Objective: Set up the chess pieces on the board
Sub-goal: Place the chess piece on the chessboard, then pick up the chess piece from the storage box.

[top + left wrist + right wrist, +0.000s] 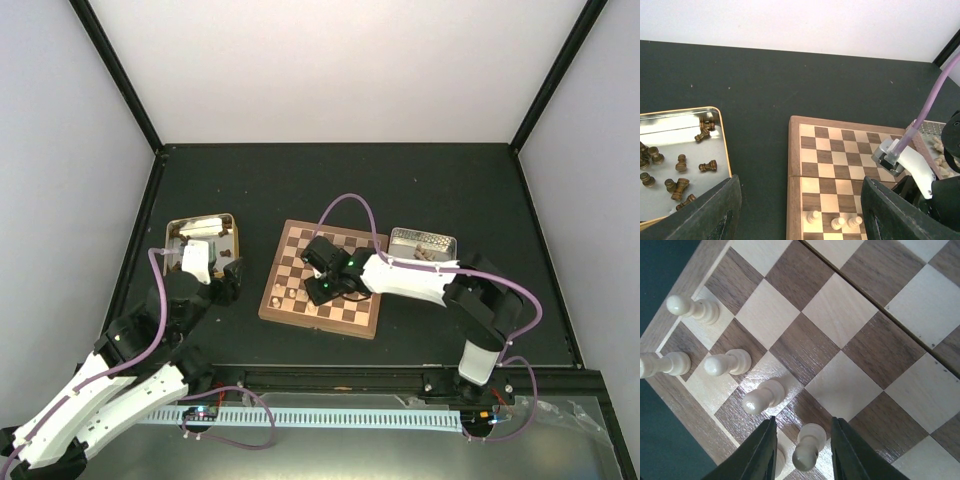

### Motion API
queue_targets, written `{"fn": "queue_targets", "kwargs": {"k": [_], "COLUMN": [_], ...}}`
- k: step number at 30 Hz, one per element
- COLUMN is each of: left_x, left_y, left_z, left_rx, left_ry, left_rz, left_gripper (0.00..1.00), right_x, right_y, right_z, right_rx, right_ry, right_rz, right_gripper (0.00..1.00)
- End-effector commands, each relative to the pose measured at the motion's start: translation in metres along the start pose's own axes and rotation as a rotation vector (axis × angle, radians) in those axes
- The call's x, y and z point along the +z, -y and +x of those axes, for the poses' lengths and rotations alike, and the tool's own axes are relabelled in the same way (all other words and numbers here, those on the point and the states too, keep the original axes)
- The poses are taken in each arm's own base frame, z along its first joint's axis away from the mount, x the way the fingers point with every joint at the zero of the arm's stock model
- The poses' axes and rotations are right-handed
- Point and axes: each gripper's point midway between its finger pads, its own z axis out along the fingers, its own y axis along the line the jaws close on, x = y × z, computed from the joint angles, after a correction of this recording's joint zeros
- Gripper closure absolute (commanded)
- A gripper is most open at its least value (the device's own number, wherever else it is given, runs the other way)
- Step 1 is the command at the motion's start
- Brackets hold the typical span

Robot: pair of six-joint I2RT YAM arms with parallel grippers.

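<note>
The board (298, 247) lies mid-table and also shows in the left wrist view (840, 155) and the right wrist view (805, 345). Several pale pawns (727, 364) stand in a row along its near-left edge (838, 222). My right gripper (322, 290) is low over that row, its fingers open (803, 420) on either side of one upright pale pawn (810, 442), with a gap on each side. Another pale piece is partly hidden behind its left finger. My left gripper (226, 278) is open and empty (800, 182), between the left tin and the board.
A metal tin (200, 228) left of the board holds several dark brown pieces (707, 166). A second tin (423, 243) right of the board holds pale pieces (939, 145). The right arm (410, 278) reaches across the board's right half.
</note>
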Motion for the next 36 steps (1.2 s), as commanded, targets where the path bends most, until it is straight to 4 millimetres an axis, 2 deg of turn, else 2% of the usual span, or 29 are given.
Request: {"fn": "queue_targets", "kwargs": {"k": [1, 5, 8, 10, 12, 15, 17, 21, 26, 31, 36], "left_x": [0.000, -0.001, -0.003, -0.004, -0.005, -0.007, -0.007, -0.006, -0.003, -0.002, -0.002], "left_y": [-0.001, -0.002, -0.003, -0.004, -0.004, -0.004, -0.003, -0.001, 0.000, 0.000, 0.000], "left_z": [0.001, 0.001, 0.002, 0.004, 0.005, 0.006, 0.006, 0.006, 0.007, 0.008, 0.009], "left_rx": [0.002, 0.001, 0.003, 0.008, 0.010, 0.012, 0.013, 0.015, 0.020, 0.022, 0.022], "left_ry": [-0.004, -0.003, -0.007, -0.013, -0.015, -0.006, 0.000, 0.001, -0.010, -0.012, -0.014], "left_rz": [-0.004, -0.006, -0.004, -0.002, 0.003, 0.015, 0.020, 0.029, 0.029, 0.027, 0.023], "left_gripper": [0.33, 0.33, 0.32, 0.32, 0.32, 0.32, 0.31, 0.31, 0.31, 0.31, 0.30], "right_x": [-0.029, -0.059, -0.090, -0.108, -0.125, -0.140, -0.144, -0.146, -0.133, -0.116, -0.100], "right_y": [-0.007, 0.010, 0.043, 0.075, 0.115, 0.180, 0.219, 0.266, 0.294, 0.307, 0.315], "right_z": [-0.025, -0.039, -0.047, -0.047, -0.042, -0.024, -0.005, 0.014, 0.014, 0.007, 0.006], "right_rx": [0.021, 0.072, 0.141, 0.210, 0.302, 0.449, 0.530, 0.627, 0.677, 0.703, 0.709], "right_ry": [0.106, 0.218, 0.340, 0.404, 0.456, 0.492, 0.483, 0.452, 0.408, 0.385, 0.356], "right_rz": [-0.001, 0.065, 0.162, 0.230, 0.306, 0.425, 0.501, 0.583, 0.599, 0.564, 0.553], "right_gripper": [0.67, 0.63, 0.58, 0.57, 0.57, 0.57, 0.56, 0.58, 0.64, 0.73, 0.76]}}
